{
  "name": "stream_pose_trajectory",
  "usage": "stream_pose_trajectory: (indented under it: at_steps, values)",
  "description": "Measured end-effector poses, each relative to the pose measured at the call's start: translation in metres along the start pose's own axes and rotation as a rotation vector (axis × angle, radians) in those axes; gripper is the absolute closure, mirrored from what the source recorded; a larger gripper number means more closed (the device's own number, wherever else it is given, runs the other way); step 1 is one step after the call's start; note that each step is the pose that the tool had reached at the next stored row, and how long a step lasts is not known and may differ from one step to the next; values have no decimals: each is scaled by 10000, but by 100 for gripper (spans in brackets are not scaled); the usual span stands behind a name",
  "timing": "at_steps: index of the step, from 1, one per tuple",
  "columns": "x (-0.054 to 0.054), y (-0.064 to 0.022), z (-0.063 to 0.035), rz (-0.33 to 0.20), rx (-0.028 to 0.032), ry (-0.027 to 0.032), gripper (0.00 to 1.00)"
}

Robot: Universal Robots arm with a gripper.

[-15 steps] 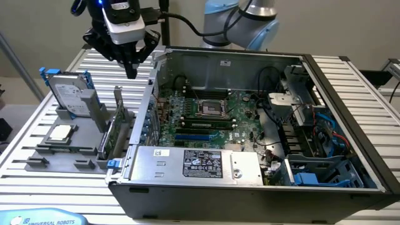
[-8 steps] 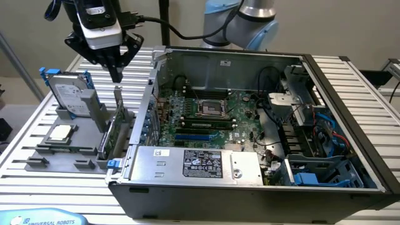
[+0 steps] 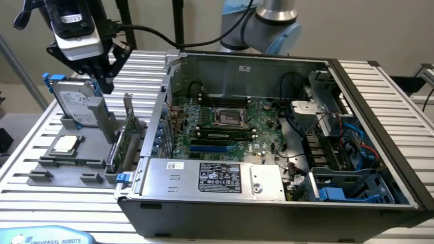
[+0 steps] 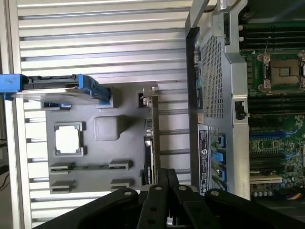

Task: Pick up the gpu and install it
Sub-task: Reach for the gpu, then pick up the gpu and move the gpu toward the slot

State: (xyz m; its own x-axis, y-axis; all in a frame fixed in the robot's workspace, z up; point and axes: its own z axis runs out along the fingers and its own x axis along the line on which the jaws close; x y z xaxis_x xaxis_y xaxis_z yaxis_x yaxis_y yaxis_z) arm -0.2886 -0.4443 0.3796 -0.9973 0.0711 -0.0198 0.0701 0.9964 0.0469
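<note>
Exterior view: in the frame's upper left, the gripper (image 3: 105, 84) hangs empty, fingers pressed together, above the gpu (image 3: 124, 142). The gpu stands on edge in the grey holder (image 3: 48, 173), at the left of the open computer case (image 3: 271, 213).

Wrist view: the closed gripper (image 4: 164, 177) hovers over the gpu (image 4: 151, 138). Judging from this, neither pickup nor installation is done.

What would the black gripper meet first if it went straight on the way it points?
Probably the upper edge of the thin dark-green gpu card standing upright in the grey plastic tray; the gripper sits roughly over it, though depth is unclear.
</note>
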Motion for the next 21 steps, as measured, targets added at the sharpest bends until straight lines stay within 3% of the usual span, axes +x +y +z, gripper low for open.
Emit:
stream_pose_trajectory:
  at_steps: [3,18,21]
  values:
    - [96,-9,19,0,14,-1,86]
    - [102,-9,20,0,14,-1,86]
    - [102,-9,20,0,13,-2,73]
